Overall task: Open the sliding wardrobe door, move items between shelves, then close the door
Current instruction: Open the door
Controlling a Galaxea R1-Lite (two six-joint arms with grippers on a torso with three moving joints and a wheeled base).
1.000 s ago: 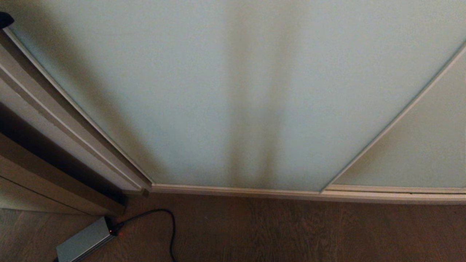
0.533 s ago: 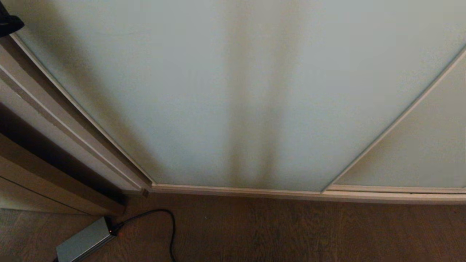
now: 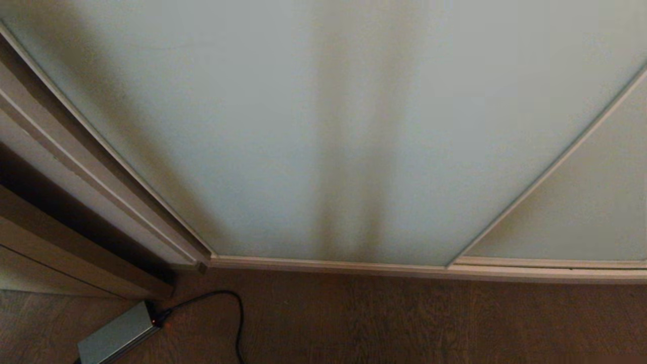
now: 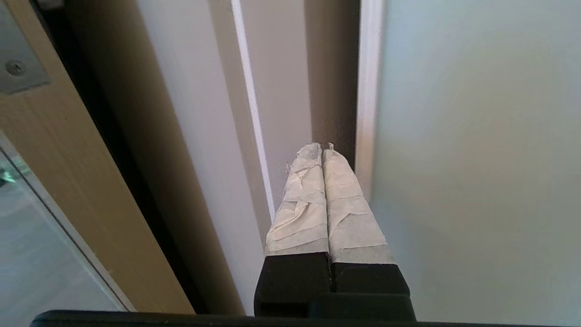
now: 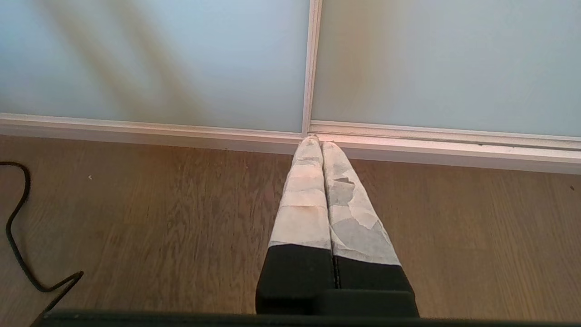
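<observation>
The sliding wardrobe door (image 3: 323,126) of frosted pale blue-green glass fills the head view and stands against the left jamb. Neither gripper shows in that view. In the left wrist view my left gripper (image 4: 321,146) is shut and empty. Its taped fingertips (image 4: 338,163) point at the dark gap beside the door's off-white frame edge (image 4: 365,91), with the glass (image 4: 476,136) just beyond. My right gripper (image 5: 317,141) is shut with nothing in it. It hangs over the floor, pointing at the bottom rail (image 5: 408,141) where two panels meet. The items and shelves are hidden behind the door.
A second glass panel (image 3: 581,202) overlaps at the right. Brown wooden trim (image 3: 76,253) runs down the left side. A grey power box (image 3: 116,333) and its black cable (image 3: 237,313) lie on the wood floor (image 3: 404,323) at the lower left.
The dark tip of my left gripper, seen at the head view's top left corner beside the door's edge, has gone out of that view. The door and the right arm have not moved.
</observation>
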